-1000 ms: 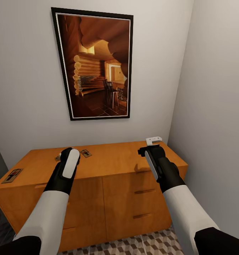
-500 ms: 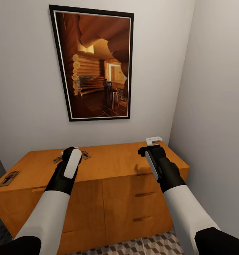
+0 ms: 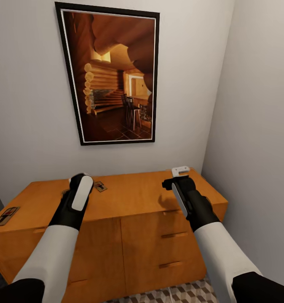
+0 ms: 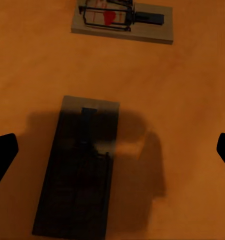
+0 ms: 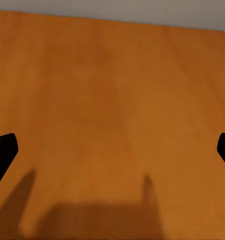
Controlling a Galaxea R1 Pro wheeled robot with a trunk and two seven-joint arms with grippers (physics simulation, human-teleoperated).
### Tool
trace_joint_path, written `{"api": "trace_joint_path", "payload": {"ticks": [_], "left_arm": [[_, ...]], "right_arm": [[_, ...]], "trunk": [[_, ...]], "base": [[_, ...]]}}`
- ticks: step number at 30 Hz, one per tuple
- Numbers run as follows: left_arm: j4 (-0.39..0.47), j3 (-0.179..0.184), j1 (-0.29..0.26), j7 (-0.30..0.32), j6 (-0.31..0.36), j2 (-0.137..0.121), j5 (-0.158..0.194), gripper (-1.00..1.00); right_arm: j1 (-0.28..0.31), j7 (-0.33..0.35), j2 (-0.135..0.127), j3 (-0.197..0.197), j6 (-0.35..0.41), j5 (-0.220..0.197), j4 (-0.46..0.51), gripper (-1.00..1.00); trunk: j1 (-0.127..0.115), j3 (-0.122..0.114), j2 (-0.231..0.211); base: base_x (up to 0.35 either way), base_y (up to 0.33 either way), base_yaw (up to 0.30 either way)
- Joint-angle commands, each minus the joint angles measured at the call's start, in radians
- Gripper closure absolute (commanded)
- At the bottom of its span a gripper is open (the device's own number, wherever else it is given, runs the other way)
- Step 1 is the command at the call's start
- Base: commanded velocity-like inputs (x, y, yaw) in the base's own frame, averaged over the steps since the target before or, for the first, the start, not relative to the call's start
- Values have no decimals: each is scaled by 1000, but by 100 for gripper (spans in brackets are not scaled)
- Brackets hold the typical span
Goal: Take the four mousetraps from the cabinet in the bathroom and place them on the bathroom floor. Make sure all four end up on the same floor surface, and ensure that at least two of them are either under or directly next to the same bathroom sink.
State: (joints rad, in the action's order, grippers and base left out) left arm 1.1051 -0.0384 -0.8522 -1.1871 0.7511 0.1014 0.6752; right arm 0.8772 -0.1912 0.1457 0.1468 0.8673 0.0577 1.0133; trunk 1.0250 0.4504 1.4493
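Left tool point(image 4: 112, 150) has reached farther — spread above a mousetrap point(image 4: 77, 170).

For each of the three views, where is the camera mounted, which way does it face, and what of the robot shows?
Head view: looks forward and down at the cabinet; both arms show.
Left wrist view: looks down at two mousetraps on the wood; open fingertips at the edges.
Right wrist view: looks down at bare cabinet top; open fingertips.
Shared: the cabinet top.

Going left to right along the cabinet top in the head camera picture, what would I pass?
Mousetrap at the left edge → left end effector → second mousetrap → right end effector, with a small white object behind it.
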Motion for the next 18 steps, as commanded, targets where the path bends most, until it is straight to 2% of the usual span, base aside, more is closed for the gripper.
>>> {"api": "trace_joint_path", "payload": {"ticks": [1, 8, 18], "left_arm": [[7, -1, -2, -8, 7, -2, 6, -100], [15, -2, -19, -11, 23, -8, 7, -100], [-39, -1, -71, -24, 54, -9, 8, -100]], "right_arm": [[-3, 0, 0, 2, 6, 7, -3, -100], [-22, 1, 1, 3, -2, 9, -16, -100], [-27, 2, -1, 8, -5, 11, -13, -100]], "trunk": [[0, 1, 1], [0, 1, 1], [0, 1, 1]], "base": [[0, 0, 0], [0, 0, 0], [0, 0, 0]]}}
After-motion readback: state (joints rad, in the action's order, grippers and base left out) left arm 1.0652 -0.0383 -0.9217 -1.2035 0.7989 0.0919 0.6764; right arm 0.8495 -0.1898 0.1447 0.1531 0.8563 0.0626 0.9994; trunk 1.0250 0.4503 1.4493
